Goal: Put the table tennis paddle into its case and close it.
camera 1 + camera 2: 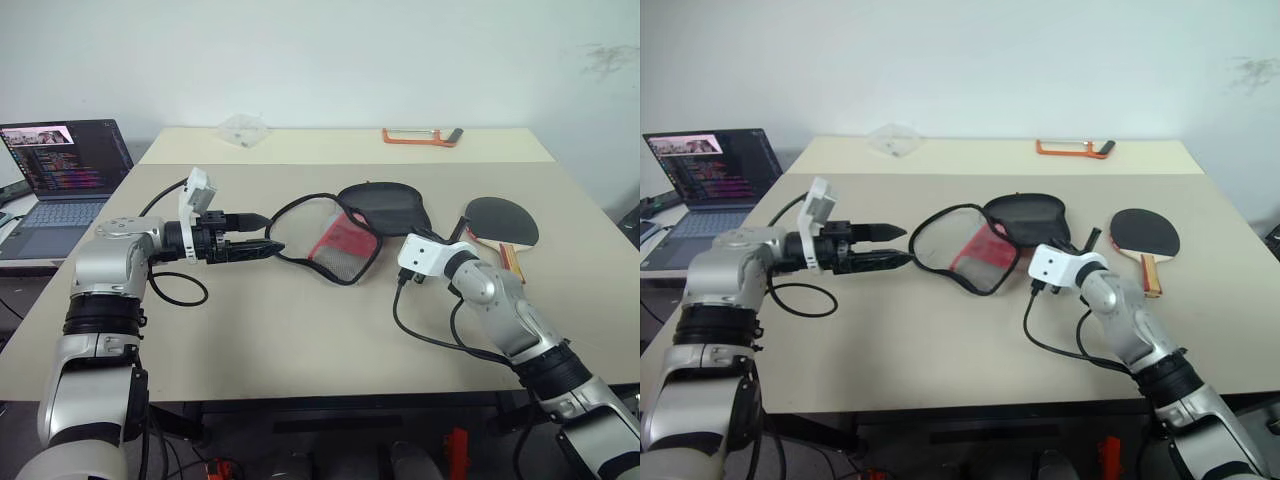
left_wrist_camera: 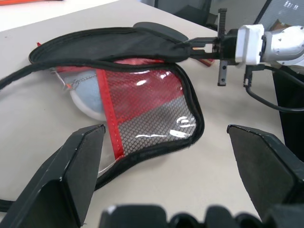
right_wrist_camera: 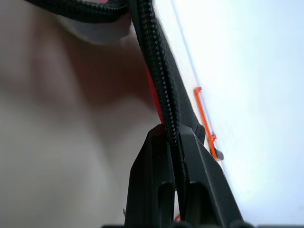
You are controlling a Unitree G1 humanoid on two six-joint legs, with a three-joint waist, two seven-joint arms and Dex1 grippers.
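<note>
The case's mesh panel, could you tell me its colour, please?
Red and grey mesh panel with black zip edging, clearest in the left wrist view.

Bright, even light falls on the tabletop [image 1: 300,330] — shadows are soft and faint. Glare spots sit on the case [image 2: 142,109] mesh. The right wrist view is blurred close up — possibly from motion.

The left gripper [image 2: 166,156] gapes before the unzipped case [image 2: 142,109]; the right gripper [image 2: 190,43] apparently pinches its flap.
</note>
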